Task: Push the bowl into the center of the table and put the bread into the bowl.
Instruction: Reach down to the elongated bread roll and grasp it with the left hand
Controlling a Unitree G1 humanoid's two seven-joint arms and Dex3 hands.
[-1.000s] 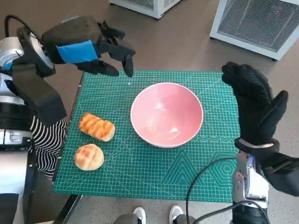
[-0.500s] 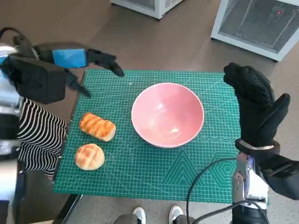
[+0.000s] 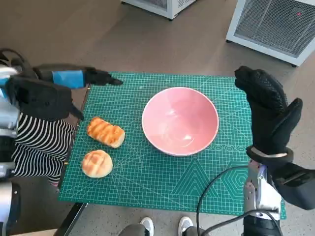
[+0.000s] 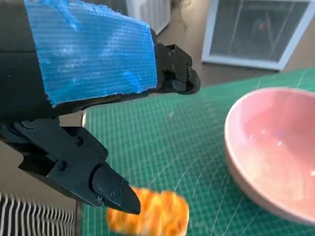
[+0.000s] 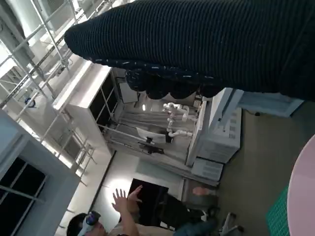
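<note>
A pink bowl [image 3: 180, 120] stands empty near the middle of the green cutting mat [image 3: 147, 177]; the left wrist view shows the bowl [image 4: 275, 157] too. A ridged oblong bread [image 3: 105, 132] lies left of it, and a round bread [image 3: 97, 163] lies nearer the front. The oblong bread [image 4: 160, 214] shows under my left fingers [image 4: 108, 189] in the wrist view. My left hand [image 3: 74, 78] hovers over the mat's far left corner, fingers apart, holding nothing. My right hand [image 3: 268, 110] is raised flat and open beside the bowl's right side, apart from it.
White cabinets [image 3: 275, 24] stand on the floor beyond the table. A person in a striped garment [image 3: 37, 145] is at the table's left edge, and shoes [image 3: 165, 226] show at the front. The right wrist view shows a person [image 5: 123, 216] with a raised hand.
My left hand has swung left and lowered from above the mat's far edge to its far left corner. The camera shifted slightly. Bowl, breads and right hand have stayed put.
</note>
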